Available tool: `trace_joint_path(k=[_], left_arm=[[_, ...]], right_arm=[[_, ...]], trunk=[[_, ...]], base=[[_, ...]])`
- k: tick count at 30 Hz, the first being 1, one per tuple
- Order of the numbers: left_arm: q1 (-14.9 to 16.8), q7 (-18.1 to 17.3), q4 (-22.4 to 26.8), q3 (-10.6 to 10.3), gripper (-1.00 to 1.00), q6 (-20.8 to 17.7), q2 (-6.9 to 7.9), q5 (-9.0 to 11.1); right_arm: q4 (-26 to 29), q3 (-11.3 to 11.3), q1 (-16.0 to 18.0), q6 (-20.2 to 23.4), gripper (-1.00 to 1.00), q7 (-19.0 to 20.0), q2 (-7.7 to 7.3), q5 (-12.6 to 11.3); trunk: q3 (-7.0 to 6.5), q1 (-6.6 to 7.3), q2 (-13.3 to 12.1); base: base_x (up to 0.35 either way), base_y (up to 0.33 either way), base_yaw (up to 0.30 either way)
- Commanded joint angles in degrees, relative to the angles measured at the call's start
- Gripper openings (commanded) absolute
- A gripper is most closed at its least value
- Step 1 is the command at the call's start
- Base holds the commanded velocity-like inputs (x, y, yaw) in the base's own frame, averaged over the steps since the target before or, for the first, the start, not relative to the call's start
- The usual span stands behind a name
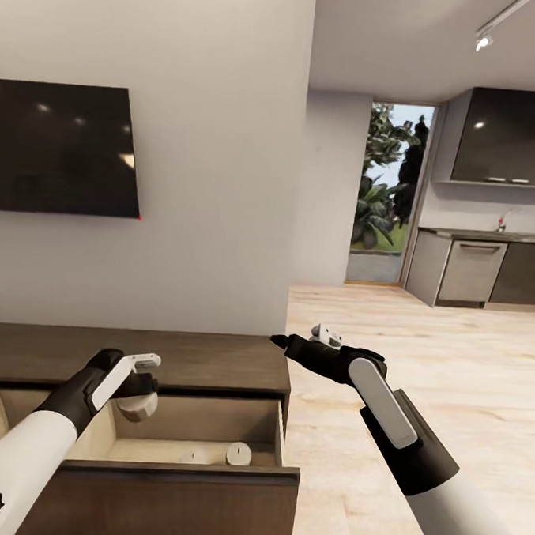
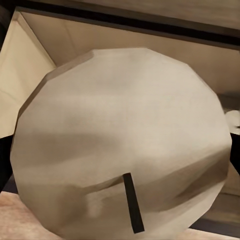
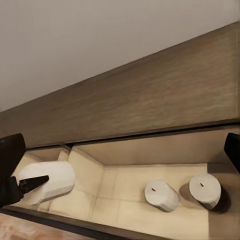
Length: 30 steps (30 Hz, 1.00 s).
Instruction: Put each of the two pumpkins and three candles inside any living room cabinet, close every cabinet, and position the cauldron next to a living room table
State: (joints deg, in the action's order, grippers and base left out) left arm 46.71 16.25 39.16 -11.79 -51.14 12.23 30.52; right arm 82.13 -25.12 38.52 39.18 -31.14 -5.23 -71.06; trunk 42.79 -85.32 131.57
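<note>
Nearest the camera in the head view, the open drawer (image 1: 168, 471) of the low dark-brown cabinet (image 1: 214, 359) is seen pulled out toward the robot, its dark front panel lowest in the picture. Above the drawer's left part the left hand (image 1: 137, 394) is held, closed on a third candle (image 1: 139, 406), a stubby grey-beige cylinder whose wick end is turned toward the left wrist camera (image 2: 120, 145); the candle is not yet set down and appears to hang just over the pale drawer floor. On that floor, toward the right end, two candles (image 1: 239, 454) already stand close together, both upright, as the right wrist view (image 3: 182, 192) makes plain. The right hand (image 1: 279, 341) is held beyond the cabinet's right end, over the wooden floor (image 1: 420, 364); nothing is seen held in it, and its fingers are spread wide open. Behind the cabinet a dark television (image 1: 65, 148) is mounted on the grey wall, and farther off a kitchen (image 1: 489, 265) is visible. The step in hand is judged to be the stowing of the last candle; next, it should be lowered and released onto a free part of the drawer floor. No pumpkin is seen in the drawer.
</note>
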Motion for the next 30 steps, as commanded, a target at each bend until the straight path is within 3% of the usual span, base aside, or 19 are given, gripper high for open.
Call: trace_joint_path(k=[1, 15, 22, 24, 30], left_arm=[[0.05, 0.52, 0.07, -0.34, -1.00, -0.11, 0.08, 0.60], [0.04, 0.53, -0.04, -0.39, -1.00, 0.14, 0.07, 0.51], [0.05, 0.53, -0.04, -0.42, -1.00, 0.31, 0.01, 0.44], [0.01, 0.53, 0.00, -0.42, -1.00, 0.32, 0.01, 0.39], [-0.02, 0.53, 0.04, -0.42, -1.00, 0.33, 0.06, 0.34]], right_arm=[[0.06, -0.10, 0.07, -0.04, 1.00, -0.62, -0.04, -0.54], [0.10, -0.07, -0.09, 0.07, 1.00, -0.66, -0.17, -0.41], [0.07, 0.72, -1.94, -0.55, 1.00, -0.47, -0.76, -0.59], [0.06, 2.39, -2.80, -0.70, 1.00, -0.46, -0.80, -0.71], [0.05, 12.12, -7.00, -0.78, 1.00, -0.28, -0.69, -0.97]], trunk=[[0.25, -0.22, 0.45], [2.77, -3.29, 6.06], [4.02, -4.83, 8.87], [4.38, -5.27, 9.67], [5.50, -6.38, 11.68]], base=[[0.000, 0.000, 0.000], [0.000, 0.000, 0.000], [0.000, 0.000, 0.000], [0.000, 0.000, 0.000], [0.000, 0.000, 0.000]])
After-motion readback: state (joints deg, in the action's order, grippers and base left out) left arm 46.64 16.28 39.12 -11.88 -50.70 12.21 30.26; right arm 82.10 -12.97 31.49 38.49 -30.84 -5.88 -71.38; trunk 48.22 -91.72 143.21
